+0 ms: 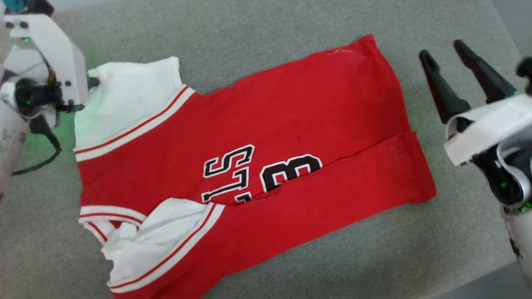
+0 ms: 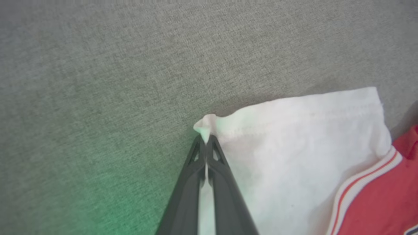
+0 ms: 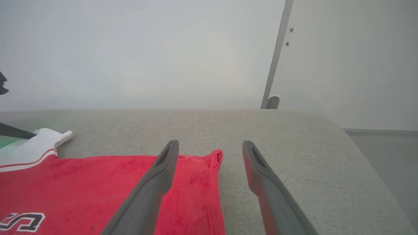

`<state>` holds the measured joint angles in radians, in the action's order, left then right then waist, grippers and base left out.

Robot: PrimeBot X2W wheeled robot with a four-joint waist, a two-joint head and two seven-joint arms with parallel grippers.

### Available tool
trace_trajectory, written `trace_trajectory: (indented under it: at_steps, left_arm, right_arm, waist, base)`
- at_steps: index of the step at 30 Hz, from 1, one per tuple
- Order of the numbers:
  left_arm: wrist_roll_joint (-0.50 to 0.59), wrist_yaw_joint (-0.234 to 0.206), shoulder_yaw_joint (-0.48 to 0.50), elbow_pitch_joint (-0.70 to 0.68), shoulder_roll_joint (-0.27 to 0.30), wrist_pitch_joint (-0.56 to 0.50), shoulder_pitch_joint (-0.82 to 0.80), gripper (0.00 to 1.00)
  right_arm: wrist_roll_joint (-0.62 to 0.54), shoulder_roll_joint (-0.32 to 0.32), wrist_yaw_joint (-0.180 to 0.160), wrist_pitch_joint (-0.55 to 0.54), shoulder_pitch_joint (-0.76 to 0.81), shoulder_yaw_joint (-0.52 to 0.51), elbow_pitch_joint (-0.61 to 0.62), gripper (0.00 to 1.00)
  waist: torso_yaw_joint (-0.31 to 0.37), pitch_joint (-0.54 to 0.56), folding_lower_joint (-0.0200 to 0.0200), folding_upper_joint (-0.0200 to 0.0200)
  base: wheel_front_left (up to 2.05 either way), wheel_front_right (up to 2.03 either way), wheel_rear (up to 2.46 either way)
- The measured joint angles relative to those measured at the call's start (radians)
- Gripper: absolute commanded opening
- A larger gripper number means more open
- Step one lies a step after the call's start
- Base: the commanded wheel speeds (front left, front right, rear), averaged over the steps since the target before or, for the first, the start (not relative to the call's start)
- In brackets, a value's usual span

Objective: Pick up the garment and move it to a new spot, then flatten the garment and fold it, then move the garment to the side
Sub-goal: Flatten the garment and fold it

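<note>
The red garment (image 1: 266,137) lies spread on the grey padded table, hem to the right and white sleeves to the left, with its near long side folded over the black-and-white lettering (image 1: 249,170). At the far left my left gripper (image 2: 205,138) is shut on the corner of the far white sleeve (image 2: 294,143), whose tip pokes out past the fingertips. The same sleeve (image 1: 124,99) lies flat next to the white left wrist housing (image 1: 50,62). My right gripper (image 1: 442,52) hovers open to the right of the hem, above bare table, its fingers (image 3: 163,176) holding nothing.
The grey table (image 1: 266,25) has bare surface beyond the garment and to its right. Its near right edge (image 1: 478,274) drops to the floor. A pale wall and a door frame (image 3: 276,55) stand behind the table. A black cable (image 1: 45,153) hangs from the left arm.
</note>
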<state>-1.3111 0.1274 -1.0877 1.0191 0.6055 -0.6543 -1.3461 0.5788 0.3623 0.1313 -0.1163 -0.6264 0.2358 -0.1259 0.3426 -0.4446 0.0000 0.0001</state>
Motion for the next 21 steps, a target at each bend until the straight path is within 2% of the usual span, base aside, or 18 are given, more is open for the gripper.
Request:
trace_trajectory:
  at_steps: [4, 8, 11, 16, 21]
  left_arm:
    - [0.002, 0.0, -0.008, -0.031, -0.003, 0.013, -0.013, 0.0]
    - [-0.001, 0.0, -0.012, -0.06, -0.01, 0.032, -0.02, 0.0]
    - [-0.002, 0.0, -0.02, -0.083, -0.016, 0.04, -0.021, 0.0]
    - [-0.012, 0.0, -0.031, -0.125, -0.016, 0.048, -0.028, 0.0]
    - [-0.016, 0.002, -0.045, -0.168, -0.015, 0.057, -0.044, 0.0]
  right_arm:
    - [0.047, 0.022, 0.0, -0.132, -0.113, 0.088, -0.109, 1.0]
    - [0.107, 0.046, 0.0, -0.353, -0.239, 0.203, -0.255, 1.0]
    - [0.156, 0.052, 0.0, -0.484, -0.335, 0.242, -0.355, 1.0]
    - [0.169, 0.051, 0.0, -0.537, -0.47, 0.252, -0.496, 1.0]
    - [0.153, 0.042, 0.0, -0.574, -0.533, 0.268, -0.651, 1.0]
  waist:
    - [-0.017, -0.012, 0.0, -0.0001]
    - [-0.039, -0.022, 0.0, 0.0]
    - [-0.058, -0.028, -0.0001, 0.0]
    - [-0.09, -0.042, 0.0, -0.0001]
    - [-0.119, -0.062, 0.0, 0.0]
  base:
    - [0.0, 0.0, 0.0]
    - [0.0, 0.0, 0.0]
    - [0.0, 0.0, 0.0]
    - [0.0, 0.0, 0.0]
    - [0.0, 0.0, 0.0]
